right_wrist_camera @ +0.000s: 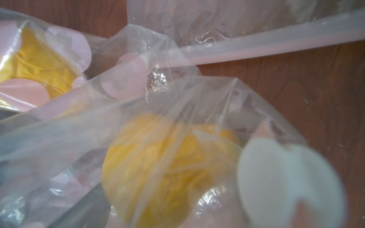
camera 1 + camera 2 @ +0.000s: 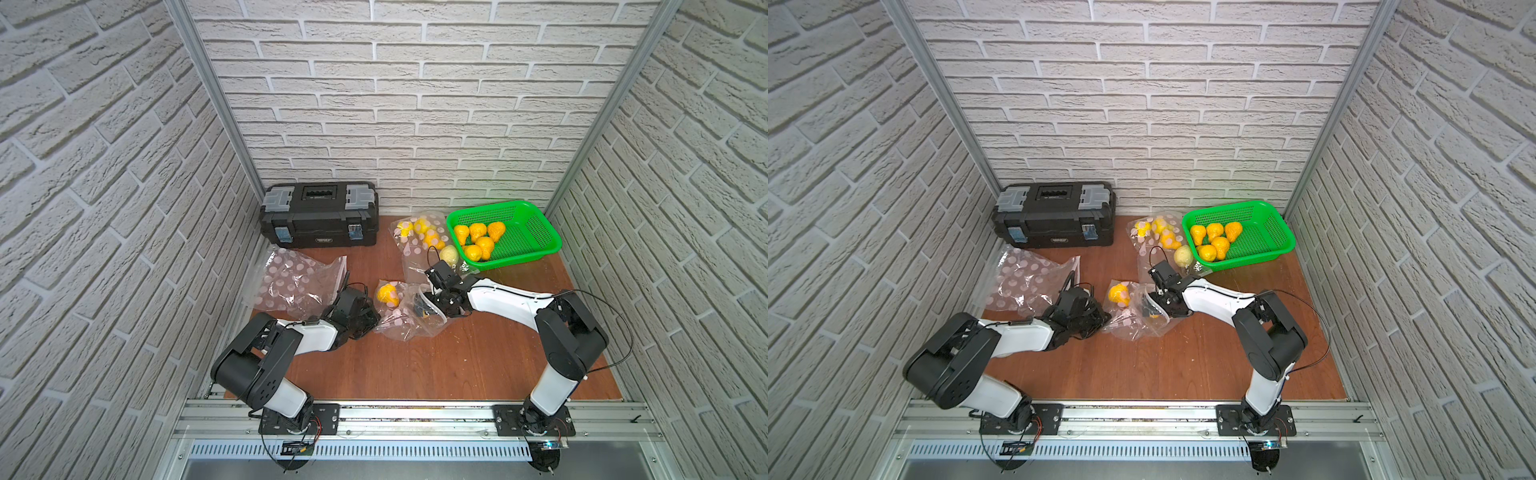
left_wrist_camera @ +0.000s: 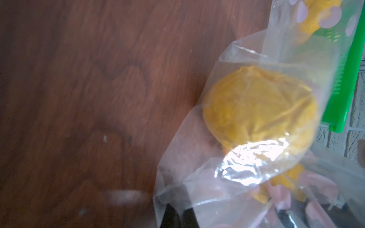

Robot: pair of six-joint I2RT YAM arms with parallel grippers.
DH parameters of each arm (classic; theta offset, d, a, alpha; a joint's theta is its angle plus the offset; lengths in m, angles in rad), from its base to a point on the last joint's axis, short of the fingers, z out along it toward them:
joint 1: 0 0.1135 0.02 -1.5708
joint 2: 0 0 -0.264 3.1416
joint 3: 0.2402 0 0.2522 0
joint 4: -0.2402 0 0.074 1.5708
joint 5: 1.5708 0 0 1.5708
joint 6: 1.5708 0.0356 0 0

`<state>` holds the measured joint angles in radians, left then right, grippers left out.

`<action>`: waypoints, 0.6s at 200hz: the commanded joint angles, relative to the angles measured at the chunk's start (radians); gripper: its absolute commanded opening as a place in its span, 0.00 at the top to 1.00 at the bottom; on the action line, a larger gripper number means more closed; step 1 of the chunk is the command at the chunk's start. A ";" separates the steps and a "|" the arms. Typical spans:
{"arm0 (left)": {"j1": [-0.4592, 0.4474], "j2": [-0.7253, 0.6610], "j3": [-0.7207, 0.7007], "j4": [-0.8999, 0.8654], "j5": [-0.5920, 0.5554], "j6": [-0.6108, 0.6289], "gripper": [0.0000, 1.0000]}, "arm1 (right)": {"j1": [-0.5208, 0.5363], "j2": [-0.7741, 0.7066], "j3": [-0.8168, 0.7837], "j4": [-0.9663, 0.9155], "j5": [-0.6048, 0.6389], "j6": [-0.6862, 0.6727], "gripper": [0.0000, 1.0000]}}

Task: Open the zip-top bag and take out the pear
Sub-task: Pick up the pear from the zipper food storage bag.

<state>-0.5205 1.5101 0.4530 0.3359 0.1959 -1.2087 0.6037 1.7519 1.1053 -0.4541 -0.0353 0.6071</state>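
Okay, status: the bag (image 2: pixel 409 320) lies crumpled on the counter (image 2: pixel 457 365), well apart from the green basket (image 2: pixel 536 245), toward the arm bases from it. Inside it, the pear (image 2: pixel 387 293) sits at the end farthest from the basket.

On that far end the left fingers (image 2: pixel 370 323) are together, pinching what looks like the bag corner. At the basket-side end the right fingers (image 2: pixel 419 303) are in the bag mouth, and the zip rim looks looped round them. Apart or together: can't tell through the film.

So the pear lies ahead of the right fingers, heading away from the basket, and the right arm has the access. Its long axis is unreadable; it looks round from above. There's a small yellow patch (image 2: pixel 422 314) at the right fingers, unidentified.

The film is thin, clear, glossy, pink-dotted and creased. The pear is matte, wrinkled, orange-yellow. I expect the film to snag.
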 commanded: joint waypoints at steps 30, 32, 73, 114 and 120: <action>-0.001 0.019 -0.033 -0.089 -0.029 -0.003 1.00 | -0.008 0.037 0.044 0.021 0.054 -0.048 0.10; -0.001 0.019 -0.033 -0.089 -0.029 -0.003 1.00 | -0.009 0.040 0.045 0.023 0.055 -0.050 0.11; -0.002 0.015 -0.034 -0.089 -0.029 -0.002 1.00 | -0.013 0.086 0.073 0.031 0.057 -0.079 0.37; 0.009 0.009 -0.040 -0.092 -0.031 0.004 1.00 | -0.015 0.025 0.064 0.000 0.041 -0.099 0.62; 0.013 0.010 -0.040 -0.090 -0.030 0.003 1.00 | -0.016 0.010 0.058 -0.006 0.036 -0.101 0.66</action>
<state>-0.5198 1.5097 0.4515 0.3382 0.1959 -1.2083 0.5953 1.8210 1.1687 -0.4335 -0.0036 0.5339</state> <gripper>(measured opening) 0.049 0.411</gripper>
